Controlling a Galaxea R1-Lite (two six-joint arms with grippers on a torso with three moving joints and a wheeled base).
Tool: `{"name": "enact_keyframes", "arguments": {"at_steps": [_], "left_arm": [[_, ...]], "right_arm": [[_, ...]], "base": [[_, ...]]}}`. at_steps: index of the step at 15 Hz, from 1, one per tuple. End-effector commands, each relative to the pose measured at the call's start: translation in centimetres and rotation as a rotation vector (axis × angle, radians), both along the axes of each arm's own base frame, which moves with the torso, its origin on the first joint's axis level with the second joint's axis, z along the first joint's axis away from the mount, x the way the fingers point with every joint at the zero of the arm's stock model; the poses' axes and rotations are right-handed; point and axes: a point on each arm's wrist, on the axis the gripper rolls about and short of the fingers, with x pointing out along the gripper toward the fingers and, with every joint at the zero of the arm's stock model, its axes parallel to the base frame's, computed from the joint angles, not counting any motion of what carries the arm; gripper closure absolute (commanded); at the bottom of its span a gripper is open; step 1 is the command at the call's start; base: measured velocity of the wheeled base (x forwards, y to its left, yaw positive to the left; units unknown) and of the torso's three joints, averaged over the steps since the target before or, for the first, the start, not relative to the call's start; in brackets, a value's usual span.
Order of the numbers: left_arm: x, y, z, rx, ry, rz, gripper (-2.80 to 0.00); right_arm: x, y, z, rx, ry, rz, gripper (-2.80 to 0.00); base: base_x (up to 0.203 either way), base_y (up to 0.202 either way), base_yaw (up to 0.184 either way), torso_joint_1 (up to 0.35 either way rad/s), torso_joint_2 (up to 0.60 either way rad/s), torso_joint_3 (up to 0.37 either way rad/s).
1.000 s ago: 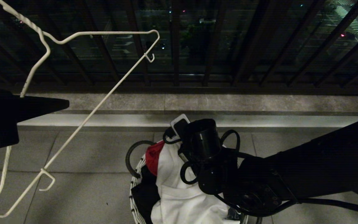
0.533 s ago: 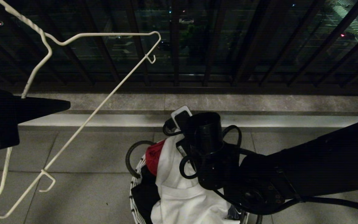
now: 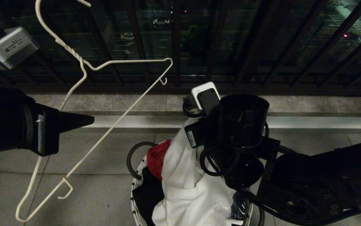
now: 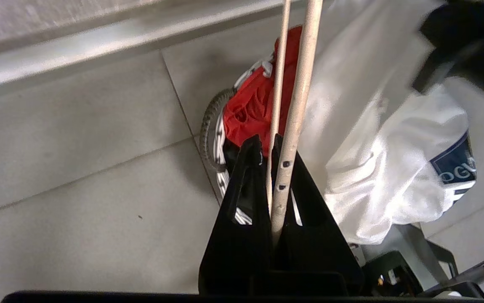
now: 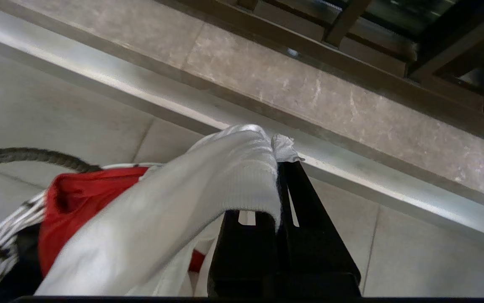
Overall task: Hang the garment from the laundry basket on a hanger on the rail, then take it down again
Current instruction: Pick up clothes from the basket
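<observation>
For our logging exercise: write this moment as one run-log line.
left gripper: shut on hanger | right gripper: shut on T-shirt | basket: on floor

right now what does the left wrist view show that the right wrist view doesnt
Only the left wrist view shows the left gripper shut on the hanger, and the garment's dark blue chest graphic. Only the right wrist view shows the right gripper shut on a ribbed edge of the garment, and the balcony railing. Both show the garment, the red cloth, the laundry basket and the floor tiles.
</observation>
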Motion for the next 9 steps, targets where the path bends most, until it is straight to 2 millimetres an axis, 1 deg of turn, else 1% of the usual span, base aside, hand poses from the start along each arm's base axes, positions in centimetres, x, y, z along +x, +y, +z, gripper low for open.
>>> {"name": "enact_keyframes", "arguments": {"at_steps": [1,4,6,9], "left_arm": [[0.5,-0.5,-0.4,0.011,0.021,-0.013,0.00],[0.0,-0.3,-0.3,0.004,0.010,-0.016,0.00],[-0.3,-0.1,-0.1,-0.001,-0.003,-0.014,0.00],[-0.4,0.0,0.0,-0.003,-0.007,-0.014,0.00]], "right_arm": [[-1.1,-1.2,1.5,0.029,-0.024,0.011,0.00],[-1.1,-0.7,0.9,0.016,-0.014,0.024,0.00],[-1.0,-0.1,0.0,-0.003,0.002,0.028,0.00],[-1.0,-0.1,0.0,-0.002,0.002,0.029,0.00]], "base": [[0.000,0.000,0.000,0.000,0.00,0.000],[0.000,0.000,0.000,0.000,0.00,0.000],[0.000,0.000,0.000,0.000,0.00,0.000],[0.000,0.000,0.000,0.000,0.00,0.000]]}}
